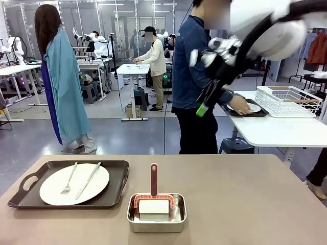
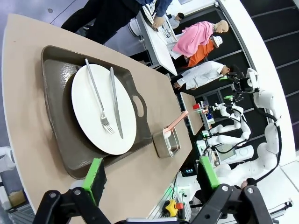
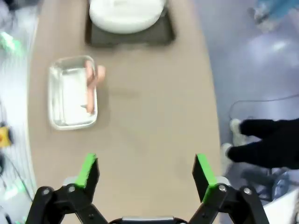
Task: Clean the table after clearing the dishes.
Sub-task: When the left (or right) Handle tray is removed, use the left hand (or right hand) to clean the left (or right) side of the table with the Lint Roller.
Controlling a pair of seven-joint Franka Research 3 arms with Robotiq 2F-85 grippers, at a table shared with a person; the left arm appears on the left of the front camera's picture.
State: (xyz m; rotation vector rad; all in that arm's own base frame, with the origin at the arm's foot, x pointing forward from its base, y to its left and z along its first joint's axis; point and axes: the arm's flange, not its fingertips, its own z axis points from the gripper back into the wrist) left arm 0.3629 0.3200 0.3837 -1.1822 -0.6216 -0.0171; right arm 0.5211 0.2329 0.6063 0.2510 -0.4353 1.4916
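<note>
Fingers (image 2: 95,175) of left gripper (image 2: 152,177) and right gripper (image 3: 145,170) stood spread, empty; cutlery (image 1: 69,179) on plate (image 1: 51,190) at table's (image 1: 245,204) left edge could slide if tilted.

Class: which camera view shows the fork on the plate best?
The left wrist view: the fork lies close and sharp on the plate, tines clear. The front view shows it smaller. The right wrist view is blurred; its plate shows, the fork cannot be made out.

On the bench (image 1: 245,199), a tray (image 1: 117,181) sits near the far left corner. It carries a plate (image 1: 51,188), with a fork (image 1: 68,180) lying left of a knife (image 1: 88,181). Right of the tray, toward the robot-side edge, a pan (image 1: 156,223) holds a handled scrubber (image 1: 154,181).
</note>
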